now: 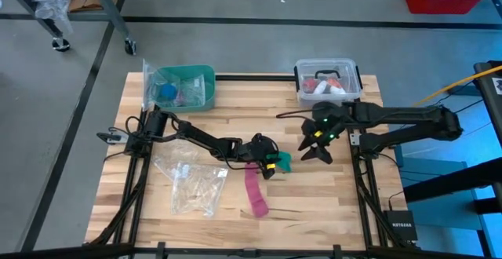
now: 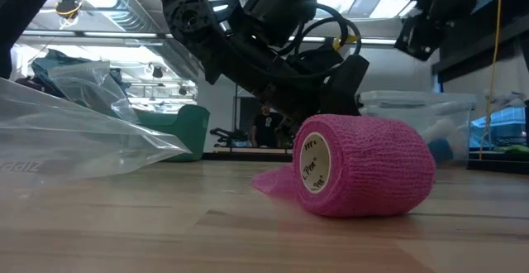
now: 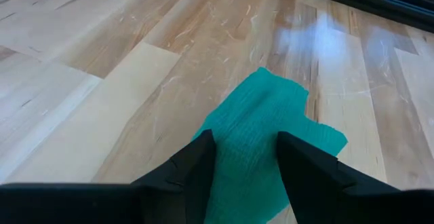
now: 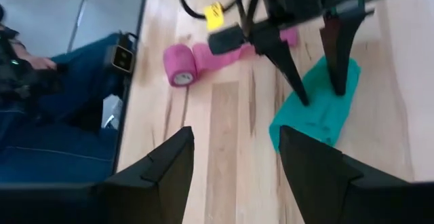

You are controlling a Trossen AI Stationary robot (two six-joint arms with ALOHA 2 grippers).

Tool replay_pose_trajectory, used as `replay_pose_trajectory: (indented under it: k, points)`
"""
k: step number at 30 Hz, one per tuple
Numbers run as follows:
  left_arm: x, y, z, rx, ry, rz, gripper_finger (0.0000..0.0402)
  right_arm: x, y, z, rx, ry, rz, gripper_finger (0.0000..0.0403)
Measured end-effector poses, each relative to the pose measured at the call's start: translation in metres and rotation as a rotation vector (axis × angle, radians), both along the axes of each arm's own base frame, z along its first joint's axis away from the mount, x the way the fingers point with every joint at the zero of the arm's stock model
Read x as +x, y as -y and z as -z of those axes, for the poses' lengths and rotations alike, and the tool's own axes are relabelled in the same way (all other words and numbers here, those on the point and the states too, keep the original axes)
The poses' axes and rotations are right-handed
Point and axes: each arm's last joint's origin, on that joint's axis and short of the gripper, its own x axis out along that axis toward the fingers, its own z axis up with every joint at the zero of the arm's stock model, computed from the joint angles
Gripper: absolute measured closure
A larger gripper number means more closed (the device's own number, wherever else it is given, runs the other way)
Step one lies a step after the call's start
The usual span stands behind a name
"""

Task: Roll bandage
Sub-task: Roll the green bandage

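The teal-green bandage (image 1: 285, 162) lies loose and flat on the wooden table near its middle. My left gripper (image 3: 244, 142) slants down onto it, open, with cloth showing between and beyond both fingers. The right wrist view shows that gripper (image 4: 319, 96) from the far side, standing on the bandage (image 4: 319, 119). A narrower pink strip (image 1: 252, 182) runs from beside it toward the near edge and ends in a pink roll (image 2: 364, 167) lying on its side. My right gripper (image 1: 318, 151) hangs open above the table, right of the bandage, with nothing between its fingers. My left gripper has both spread fingertips (image 4: 337, 88) set down on the bandage's top face (image 3: 247, 125), slanting down from the table's left. The cloth runs on past the outer side of each finger, so it is not pinched. It lies flat on the table.
A crumpled clear plastic bag (image 1: 193, 185) lies at the near left. A green bin (image 1: 185, 86) and a clear lidded box (image 1: 328, 83) stand along the far edge. A person in blue trousers (image 4: 61, 122) sits just off the table's near edge.
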Motion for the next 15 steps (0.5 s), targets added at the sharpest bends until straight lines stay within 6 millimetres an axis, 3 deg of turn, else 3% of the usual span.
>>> replay_pose_trajectory:
  k: [15]
  points:
    - [0.0, 0.0, 0.001, 0.0, -0.001, 0.001, 0.0247, -0.055, -0.003, -0.055, -0.092, 0.418, 0.073, 0.0186]
